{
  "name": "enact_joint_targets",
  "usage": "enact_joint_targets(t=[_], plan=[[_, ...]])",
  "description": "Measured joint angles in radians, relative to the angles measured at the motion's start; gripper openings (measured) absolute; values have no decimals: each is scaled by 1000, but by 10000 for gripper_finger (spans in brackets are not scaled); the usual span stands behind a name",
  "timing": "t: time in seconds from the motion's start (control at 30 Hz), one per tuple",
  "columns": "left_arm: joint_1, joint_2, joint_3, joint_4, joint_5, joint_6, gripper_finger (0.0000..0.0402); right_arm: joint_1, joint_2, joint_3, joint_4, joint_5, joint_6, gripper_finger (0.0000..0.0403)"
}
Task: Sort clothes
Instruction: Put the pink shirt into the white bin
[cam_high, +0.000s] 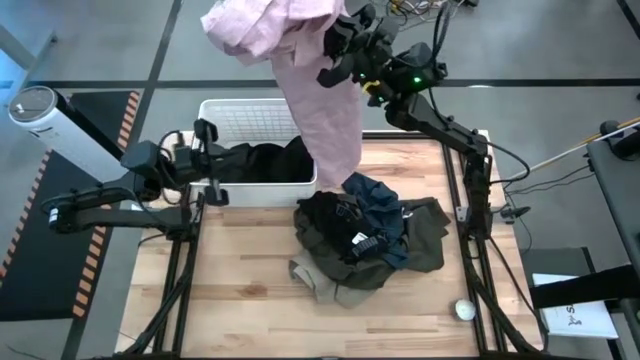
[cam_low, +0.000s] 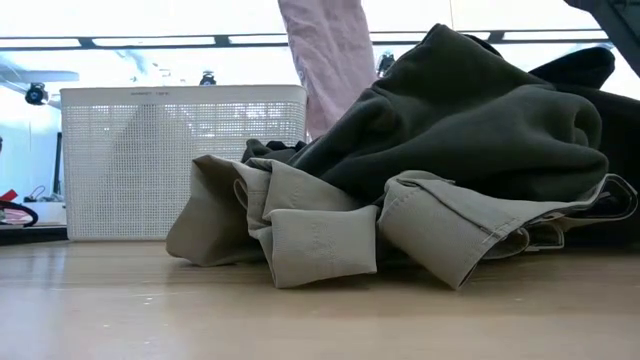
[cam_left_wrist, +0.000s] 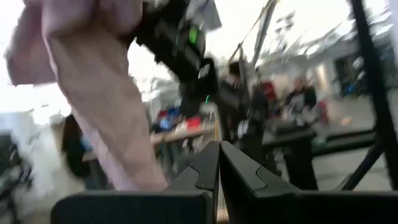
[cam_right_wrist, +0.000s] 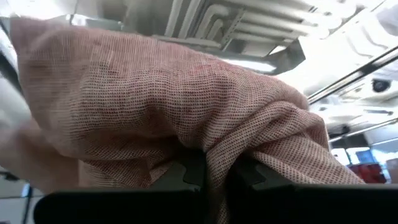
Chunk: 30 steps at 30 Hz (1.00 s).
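- The right gripper (cam_high: 335, 45), fingers clamped on the pale pink garment (cam_high: 318, 110), holds it high above the white basket (cam_high: 232, 112).
- Step in hand: carrying it off the clothes pile (cam_high: 365, 235) beside the basket.
- The left gripper (cam_high: 207, 160), fingers shut and empty, waits at the basket's edge.
- Next, I judge: lower and release it inside the basket.

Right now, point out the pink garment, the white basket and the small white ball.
pink garment (cam_high: 320, 110), high view, hanging middle section.
white basket (cam_low: 180, 160), low view, front mesh wall.
small white ball (cam_high: 465, 310), high view, its centre.

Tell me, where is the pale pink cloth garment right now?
The pale pink cloth garment hangs from the right hand, lifted high over the white plastic basket, its lower end beside the dark clothes pile.
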Motion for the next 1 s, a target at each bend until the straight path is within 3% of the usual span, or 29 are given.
enact_joint_targets(t=[0.13,0.23,0.63,0.8,1.0], plan=[[0,58,0,-41,-78,-22,4,1,0,0,7,-16,10,9],[0,128,0,-11,-114,-23,29,4,-9,0,11,-18,11,9],[16,471,0,449,-270,-153,225,52,-33,0,16,-55,35,9],[23,601,4,630,-200,-237,280,75,-50,0,16,-65,19,9],[24,768,151,661,-199,-267,293,88,-53,0,15,-63,19,9]])
